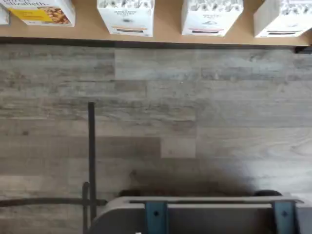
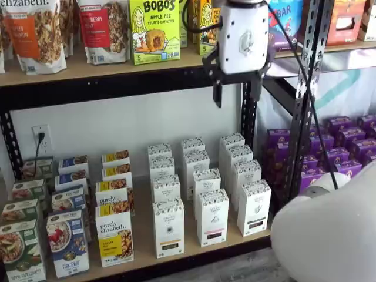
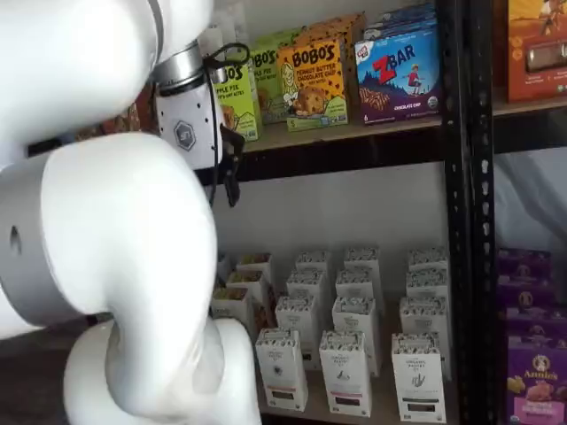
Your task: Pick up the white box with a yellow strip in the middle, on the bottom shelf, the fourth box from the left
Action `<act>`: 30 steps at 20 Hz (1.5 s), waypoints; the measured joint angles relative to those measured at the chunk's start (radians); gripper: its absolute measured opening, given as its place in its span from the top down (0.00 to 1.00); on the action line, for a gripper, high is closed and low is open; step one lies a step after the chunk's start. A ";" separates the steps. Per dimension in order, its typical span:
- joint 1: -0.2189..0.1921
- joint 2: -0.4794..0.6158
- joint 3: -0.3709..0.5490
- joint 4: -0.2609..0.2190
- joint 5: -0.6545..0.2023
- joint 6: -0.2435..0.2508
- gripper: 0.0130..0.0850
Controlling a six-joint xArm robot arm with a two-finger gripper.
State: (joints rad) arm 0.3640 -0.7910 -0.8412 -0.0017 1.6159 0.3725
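Far left on the bottom shelf [image 2: 194,254], a long light-wood board with a black metal front rail, stand glossy green and blue cereal cartons [image 2: 67,242]. Next along sits the wider white "purely elizabeth" carton with its yellow panel [image 2: 114,238], matte card, square-edged. Just beside that is our target: the white box [image 2: 168,227], a tall slim carton with a grey-patterned top, a small round emblem and a narrow dark-and-yellowish strip, standing upright at the front of its row, right at the shelf's edge. The wrist view catches it from above [image 1: 126,17], the strip orange-yellow, with grey wood-grain plank flooring [image 1: 156,117] below the rail.

Further right, two more slim white cartons with dark strips [image 2: 211,216] line the front, with matching rows receding behind them.

Up above, level with the upper shelf's dark front beam, hangs the claw [image 2: 238,91], smooth white body, two black fingers pointing down with a plain gap between them. It is released, gripping nothing, well apart from the white box. In a shelf view the white rounded arm [image 3: 106,266] fills the left.
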 joint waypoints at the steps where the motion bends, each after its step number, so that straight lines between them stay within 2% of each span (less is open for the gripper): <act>1: 0.009 -0.006 0.028 0.006 -0.042 0.009 0.00; 4: 0.034 -0.021 0.093 0.008 -0.142 0.034 0.00; 12: 0.085 0.010 0.202 -0.016 -0.308 0.091 0.00; 14: 0.102 0.039 0.224 -0.027 -0.359 0.112 0.00; 18: 0.109 0.118 0.243 -0.025 -0.447 0.122 0.00; 23: 0.108 0.228 0.260 -0.075 -0.595 0.149 0.00; 26: 0.097 0.286 0.262 -0.071 -0.656 0.140 0.00; 30: 0.073 0.368 0.273 0.008 -0.762 0.069 0.00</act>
State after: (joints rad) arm 0.4370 -0.4233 -0.5680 0.0067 0.8540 0.4415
